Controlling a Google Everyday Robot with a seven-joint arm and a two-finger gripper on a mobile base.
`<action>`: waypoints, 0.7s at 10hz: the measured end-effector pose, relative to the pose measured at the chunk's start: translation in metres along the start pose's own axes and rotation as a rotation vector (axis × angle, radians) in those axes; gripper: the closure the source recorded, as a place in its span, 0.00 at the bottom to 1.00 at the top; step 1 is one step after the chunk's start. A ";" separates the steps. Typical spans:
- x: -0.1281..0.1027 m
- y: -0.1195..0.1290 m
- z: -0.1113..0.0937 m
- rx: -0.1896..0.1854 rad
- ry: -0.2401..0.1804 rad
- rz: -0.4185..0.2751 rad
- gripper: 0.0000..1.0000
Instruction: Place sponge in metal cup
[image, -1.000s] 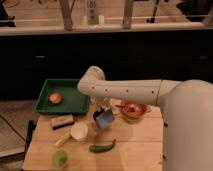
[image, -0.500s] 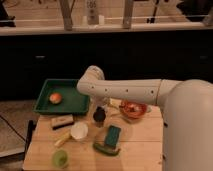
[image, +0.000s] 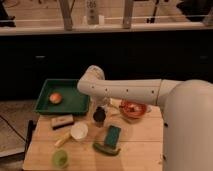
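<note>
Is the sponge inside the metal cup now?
No, the sponge lies flat on the table, right of the white cup, in front of the metal cup.

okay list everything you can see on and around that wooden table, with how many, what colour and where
sponge: 1, teal-green, table centre
metal cup: 1, dark, under the arm
white cup: 1, left of sponge
green cup: 1, front left
green vegetable: 1, in front of sponge
brown block: 1, left side
green tray: 1, back left
orange fruit: 1, in tray
red bowl: 1, right
table: 1, wooden
gripper: 1, above metal cup
arm: 1, white
</note>
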 end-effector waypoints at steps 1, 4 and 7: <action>0.000 0.000 0.000 0.004 0.001 -0.001 0.20; 0.001 0.001 -0.001 0.015 0.009 -0.008 0.20; 0.001 0.001 -0.001 0.017 0.010 -0.008 0.20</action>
